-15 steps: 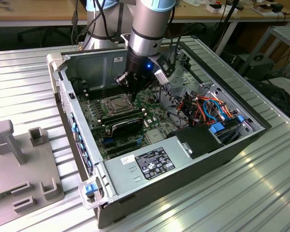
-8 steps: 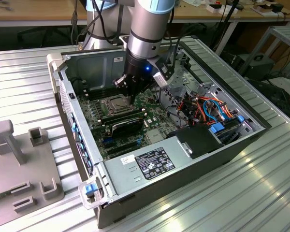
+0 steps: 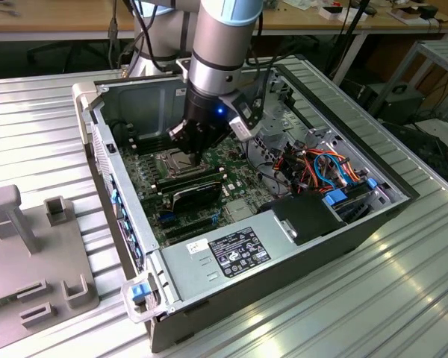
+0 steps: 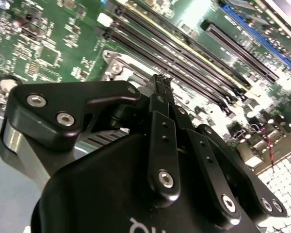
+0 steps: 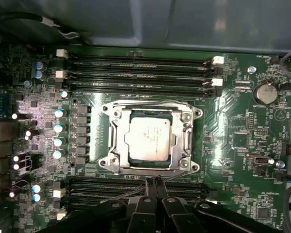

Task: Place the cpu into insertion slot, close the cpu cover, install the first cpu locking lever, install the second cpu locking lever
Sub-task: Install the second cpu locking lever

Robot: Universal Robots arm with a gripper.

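Green motherboard (image 5: pixel 242 121); cpu (image 5: pixel 152 137) seated under cpu cover (image 5: pixel 188 130); end effector (image 5: pixel 154 183) closed, empty, just beside

The grey and light-blue robot arm (image 3: pixel 218 52) comes down from the top centre of the exterior view, its wrist pointing steeply downward. Its black two-fingered gripper (image 3: pixel 193 154) sits just above the frame's centre, fingertips (image 5: pixel 154 187) pressed together, nothing between them.

cpu (image 5: pixel 151 138) showing matt silvery metal | cover (image 5: pixel 188 130) gleaming as bright bare metal | tool (image 4: pixel 161 85) looking matt black | counter (image 3: pixel 403 298) shining as ribbed metal
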